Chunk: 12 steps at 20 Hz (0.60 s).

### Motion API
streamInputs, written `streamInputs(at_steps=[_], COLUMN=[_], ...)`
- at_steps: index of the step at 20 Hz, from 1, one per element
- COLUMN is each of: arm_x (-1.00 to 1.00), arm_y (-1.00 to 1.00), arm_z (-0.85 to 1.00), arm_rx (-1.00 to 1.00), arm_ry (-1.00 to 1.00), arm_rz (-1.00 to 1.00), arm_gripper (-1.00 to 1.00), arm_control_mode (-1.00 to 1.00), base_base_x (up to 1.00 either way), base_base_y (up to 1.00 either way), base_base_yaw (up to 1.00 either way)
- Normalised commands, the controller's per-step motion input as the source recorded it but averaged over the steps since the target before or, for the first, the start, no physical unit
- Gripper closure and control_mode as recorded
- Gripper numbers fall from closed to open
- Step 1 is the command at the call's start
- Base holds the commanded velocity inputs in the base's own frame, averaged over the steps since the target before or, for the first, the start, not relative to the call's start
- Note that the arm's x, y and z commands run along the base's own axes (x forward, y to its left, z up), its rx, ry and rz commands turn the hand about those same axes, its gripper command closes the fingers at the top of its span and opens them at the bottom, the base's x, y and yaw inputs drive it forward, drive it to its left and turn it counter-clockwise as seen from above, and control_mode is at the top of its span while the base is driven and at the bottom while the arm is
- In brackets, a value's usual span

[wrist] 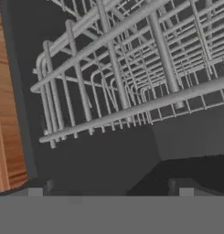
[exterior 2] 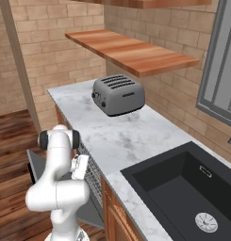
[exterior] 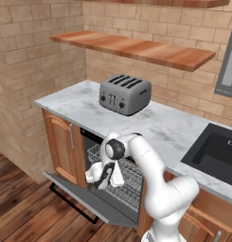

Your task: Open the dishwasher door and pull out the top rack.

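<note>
The dishwasher door (exterior: 82, 194) is swung partway down, its black bar handle (exterior: 72, 203) at the outer edge. It is also in the right base view, where the dishwasher door (exterior 2: 36, 165) shows behind the arm. The top rack (exterior: 94, 152), a silver wire basket, sits at the mouth of the tub under the counter. My gripper (exterior: 100, 183) hangs over the door just in front of and slightly below that rack, open and holding nothing. In the hand view the front corner of a wire rack (wrist: 118, 91) is close ahead of my fingertips (wrist: 35, 192); which basket it is I cannot tell.
A grey toaster (exterior: 124, 93) stands on the marble counter (exterior: 169, 127), with a black sink (exterior 2: 183, 188) to the right. Wooden cabinet doors (exterior: 60, 142) flank the dishwasher on the left. A second wire basket (exterior: 129, 189) sits lower in the tub. Wood floor lies beyond the door.
</note>
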Motion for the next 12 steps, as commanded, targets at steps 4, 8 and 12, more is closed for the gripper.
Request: streamInputs(at_steps=[4,8,12], arm_x=[0.00,0.03,0.16], arm_y=[-0.16,-0.40,-0.43], arm_z=[0.06,-0.19,-0.17], arm_rx=[-0.31,-0.31,-0.36], arm_ry=[0.25,0.19,0.09], arm_rz=[-0.15,-0.11,-0.05], arm_gripper=[-1.00,-1.00,-1.00], arm_control_mode=[-1.00,-1.00,-1.00], base_base_x=[0.00,0.00,0.00], base_base_y=[0.00,0.00,0.00], base_base_yaw=[0.00,0.00,0.00])
